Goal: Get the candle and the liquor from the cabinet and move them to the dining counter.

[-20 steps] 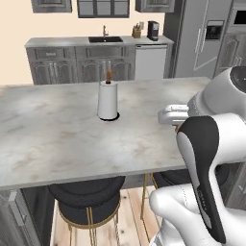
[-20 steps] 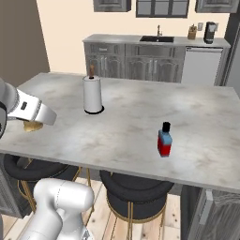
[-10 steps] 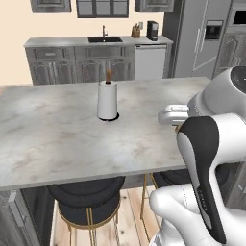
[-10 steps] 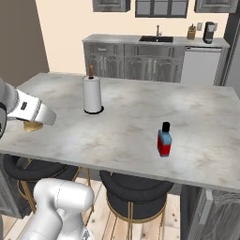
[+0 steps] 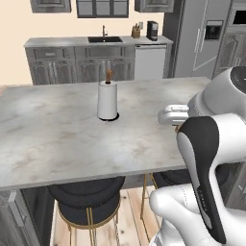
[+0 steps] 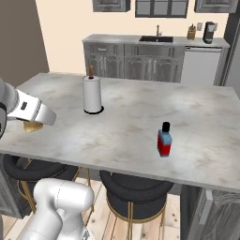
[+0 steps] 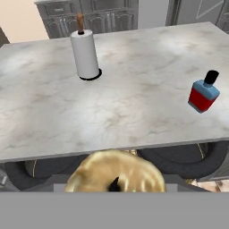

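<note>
The liquor (image 6: pixel 164 139), a squat red and light blue bottle with a black cap, stands upright on the dining counter (image 6: pixel 136 110) near its front right part; the hand view has the liquor (image 7: pixel 203 93) at right. My gripper (image 6: pixel 31 124) hangs at the counter's near left edge, shut on the candle (image 6: pixel 33 127), a rounded golden-yellow lump. In the hand view the candle (image 7: pixel 116 172) sits low in front of the counter edge (image 7: pixel 134 143), around my gripper (image 7: pixel 115 184). In the left base view the white hand (image 5: pixel 173 114) reaches over the counter (image 5: pixel 57 129) from the right.
A white paper-towel roll (image 6: pixel 92 94) stands mid-counter, well left of the liquor. Round black stools (image 6: pixel 133 187) sit under the near edge. Behind are grey base cabinets with a sink (image 6: pixel 157 39), a coffee machine (image 6: pixel 209 32), wall cabinets (image 5: pixel 50 5) and a fridge (image 5: pixel 202 36).
</note>
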{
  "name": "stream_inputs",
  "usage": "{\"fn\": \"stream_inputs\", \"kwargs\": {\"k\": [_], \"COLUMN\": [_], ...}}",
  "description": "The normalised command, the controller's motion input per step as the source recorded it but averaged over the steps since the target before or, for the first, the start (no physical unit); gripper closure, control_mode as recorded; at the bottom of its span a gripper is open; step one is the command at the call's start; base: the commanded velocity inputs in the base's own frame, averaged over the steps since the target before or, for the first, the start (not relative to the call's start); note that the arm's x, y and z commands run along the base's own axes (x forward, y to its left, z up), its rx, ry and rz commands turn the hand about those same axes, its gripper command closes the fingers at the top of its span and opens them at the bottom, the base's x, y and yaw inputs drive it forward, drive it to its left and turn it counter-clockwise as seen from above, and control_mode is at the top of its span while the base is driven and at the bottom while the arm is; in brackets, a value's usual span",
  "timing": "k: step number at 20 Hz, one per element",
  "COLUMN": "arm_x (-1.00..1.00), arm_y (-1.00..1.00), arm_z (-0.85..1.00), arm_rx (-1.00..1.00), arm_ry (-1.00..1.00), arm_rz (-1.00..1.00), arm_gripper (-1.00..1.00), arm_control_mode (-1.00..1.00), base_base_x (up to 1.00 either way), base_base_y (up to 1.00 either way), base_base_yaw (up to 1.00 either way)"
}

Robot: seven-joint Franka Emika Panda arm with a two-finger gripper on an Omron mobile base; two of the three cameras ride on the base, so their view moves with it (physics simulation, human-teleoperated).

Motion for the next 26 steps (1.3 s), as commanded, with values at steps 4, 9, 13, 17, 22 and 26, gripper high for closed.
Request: {"fn": "stream_inputs", "kwargs": {"k": [4,9,13,17,22,26], "arm_x": [0.0,0.09,0.32,0.4,0.42,0.37], "arm_y": [0.0,0.07,0.21,0.27,0.09,-0.06], "arm_z": [0.0,-0.03,-0.13,-0.19,-0.27,-0.34], "arm_rx": [0.0,0.0,0.0,-0.03,0.0,0.0], "arm_ry": [0.0,0.0,-0.08,-0.04,-0.02,0.0], "arm_rz": [0.0,-0.03,-0.07,-0.12,-0.2,-0.23], "arm_gripper": [1.0,1.0,1.0,1.0,1.0,1.0], "arm_control_mode": [1.0,-1.0,-1.0,-1.0,-1.0,-1.0], "base_base_x": [0.0,0.0,0.0,0.0,0.0,0.0], "base_base_y": [0.0,0.0,0.0,0.0,0.0,0.0], "base_base_yaw": [0.0,0.0,0.0,0.0,0.0,0.0]}}
